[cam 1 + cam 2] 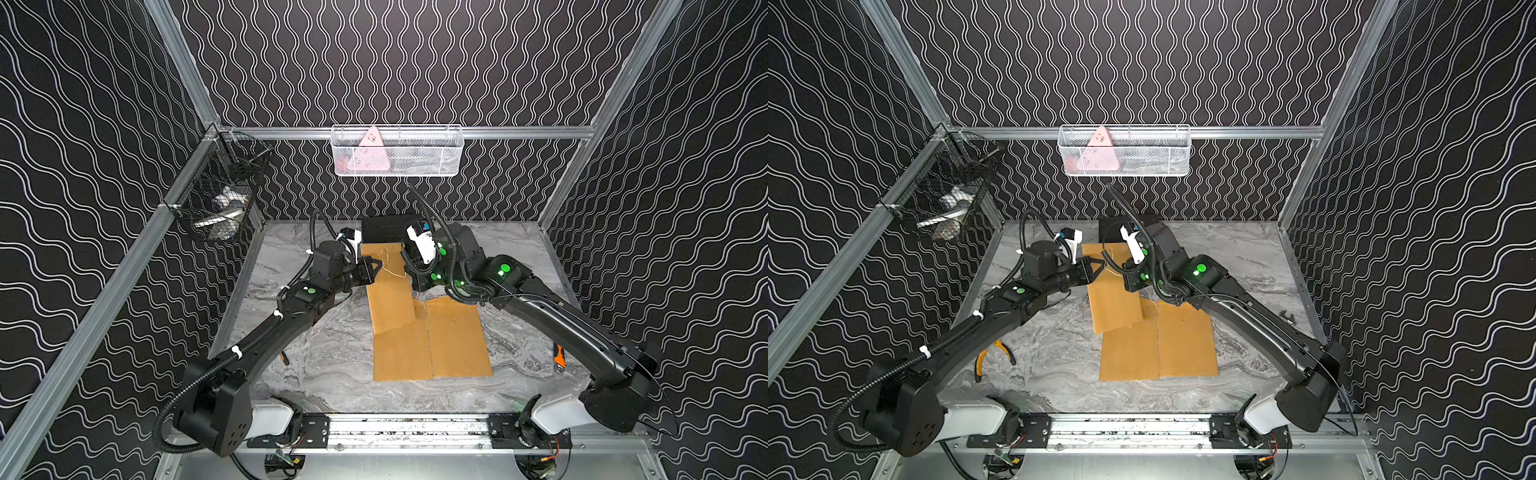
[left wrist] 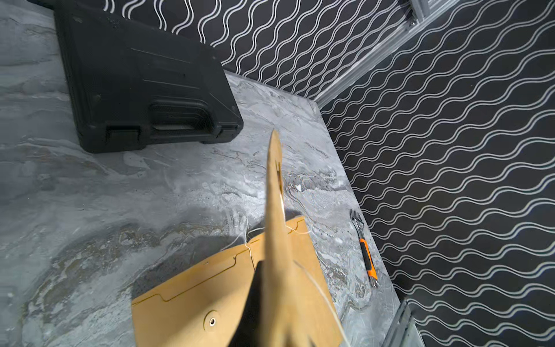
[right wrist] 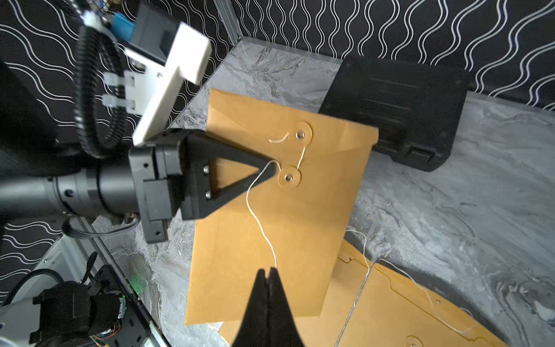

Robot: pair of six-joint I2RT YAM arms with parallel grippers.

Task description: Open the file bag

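Right wrist view: left fingers (image 3: 234, 151) clamp the raised file bag (image 3: 315, 210); right fingers (image 3: 261, 300) pinch its string (image 3: 257, 220), which next needs unwinding off the button (image 3: 288, 178).

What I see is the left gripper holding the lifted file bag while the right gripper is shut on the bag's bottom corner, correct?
No. The right gripper is shut on the white string, not the bag's corner; the right wrist view shows it. The left gripper holds the lifted file bag.
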